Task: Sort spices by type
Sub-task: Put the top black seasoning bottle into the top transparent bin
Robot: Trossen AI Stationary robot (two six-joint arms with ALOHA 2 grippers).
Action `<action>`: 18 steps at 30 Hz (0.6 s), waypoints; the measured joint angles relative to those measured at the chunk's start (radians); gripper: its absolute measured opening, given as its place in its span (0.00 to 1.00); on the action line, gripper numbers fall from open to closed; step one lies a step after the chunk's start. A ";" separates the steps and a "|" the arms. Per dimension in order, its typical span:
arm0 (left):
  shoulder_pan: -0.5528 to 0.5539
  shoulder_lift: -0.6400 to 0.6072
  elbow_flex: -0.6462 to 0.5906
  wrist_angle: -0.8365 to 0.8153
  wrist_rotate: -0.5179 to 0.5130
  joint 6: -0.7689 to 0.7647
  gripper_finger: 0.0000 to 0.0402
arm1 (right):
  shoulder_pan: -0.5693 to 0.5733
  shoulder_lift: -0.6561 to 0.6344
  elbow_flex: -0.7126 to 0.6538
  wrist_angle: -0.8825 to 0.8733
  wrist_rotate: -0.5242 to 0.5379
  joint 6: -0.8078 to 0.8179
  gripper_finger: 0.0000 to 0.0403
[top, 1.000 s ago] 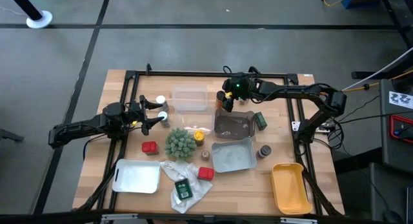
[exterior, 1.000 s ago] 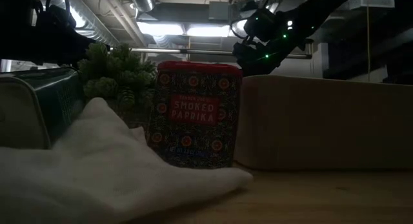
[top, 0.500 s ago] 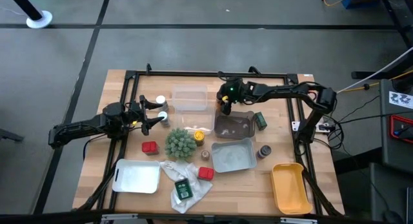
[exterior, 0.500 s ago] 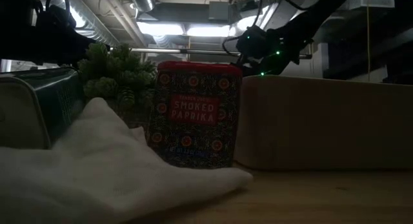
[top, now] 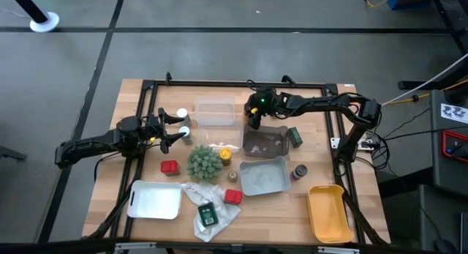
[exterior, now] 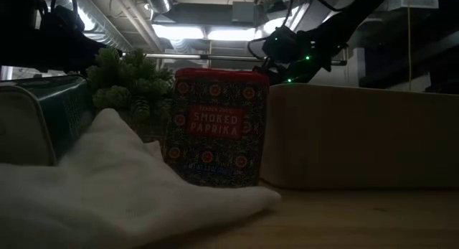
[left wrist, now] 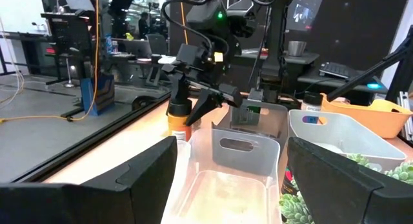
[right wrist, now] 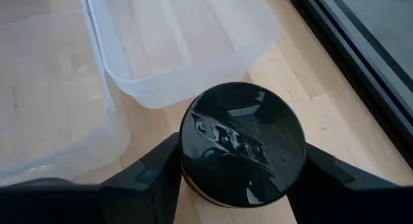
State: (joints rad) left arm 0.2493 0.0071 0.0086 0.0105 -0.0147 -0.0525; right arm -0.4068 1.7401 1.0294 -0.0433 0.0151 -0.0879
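A dark-capped spice jar (right wrist: 242, 153) with an orange label stands upright on the table (top: 322, 115), by the clear tray's (top: 215, 112) right end; it also shows in the left wrist view (left wrist: 179, 111). My right gripper (top: 253, 115) (right wrist: 242, 158) reaches to it from the right and is shut on it. My left gripper (top: 174, 129) (left wrist: 232, 179) hangs open beside two white-capped jars (top: 181, 115) at the table's left. A yellow-capped jar (top: 226, 153), red packets (top: 169, 167) (top: 233, 196) and another dark jar (top: 299, 171) stand on the table. My right gripper holds the dark-capped jar by its sides just under the cap (right wrist: 193, 185), pinched between the two fingers (right wrist: 155, 175). The fingers come slanting down from the table's right. The jar stands upright with its base on the table (left wrist: 177, 137).
The green plant (top: 204, 163) stands mid-table. Two grey trays (top: 281, 140) (top: 245, 182), a white tray (top: 155, 199) and a yellow tray (top: 327, 210) lie around it. A white cloth lies under a green tin (top: 208, 214). A smoked-paprika tin (exterior: 219, 127) fills the low view.
My right gripper has moved down to the dark-capped jar, then has stayed there. The jar has kept its place on the table. My left arm has kept still.
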 joint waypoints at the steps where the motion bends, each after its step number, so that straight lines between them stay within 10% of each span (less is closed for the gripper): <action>1: 0.000 0.000 0.000 0.000 0.000 0.000 0.70 | 0.000 0.000 0.000 0.000 0.000 -0.004 0.53; 18: 0.000 0.000 0.000 0.000 0.000 0.000 0.70 | 0.000 0.000 0.359 -0.334 0.000 -0.140 0.55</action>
State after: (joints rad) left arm 0.2493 0.0072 0.0086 0.0109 -0.0147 -0.0525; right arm -0.4065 1.7397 1.3879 -0.3769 0.0151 -0.2282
